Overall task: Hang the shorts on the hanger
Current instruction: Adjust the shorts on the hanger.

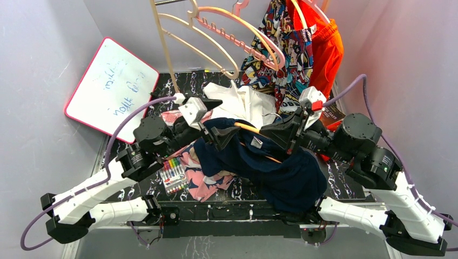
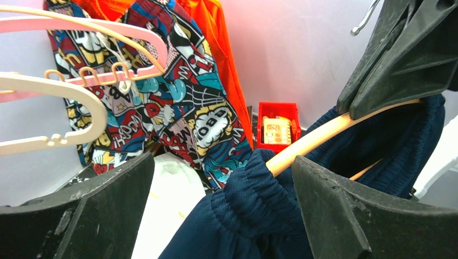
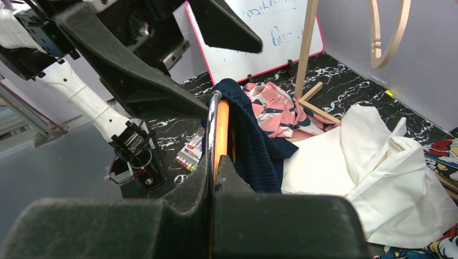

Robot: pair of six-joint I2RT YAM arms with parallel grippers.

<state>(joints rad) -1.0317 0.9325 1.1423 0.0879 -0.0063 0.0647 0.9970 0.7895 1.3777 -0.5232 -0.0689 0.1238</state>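
Shorts half threaded on the hanger; the waistband needs a pull

The right gripper (image 1: 268, 133) is clamped tight on the hanger (image 1: 247, 128), whose arm goes inside the shorts (image 1: 289, 175). The left gripper (image 1: 217, 123) stands wide open and holds nothing, with the waistband between its fingers. I think it must pinch there next; the comic-print shorts (image 2: 178, 108) hang close behind, so room is small

Your left arm (image 1: 89, 194) and right arm (image 1: 402, 202) share white link shells, black joint housings, looping purple cables (image 1: 364, 78) and matte black wedge-shaped fingers (image 2: 335, 216); only the right has a red wrist tab (image 1: 316, 106).
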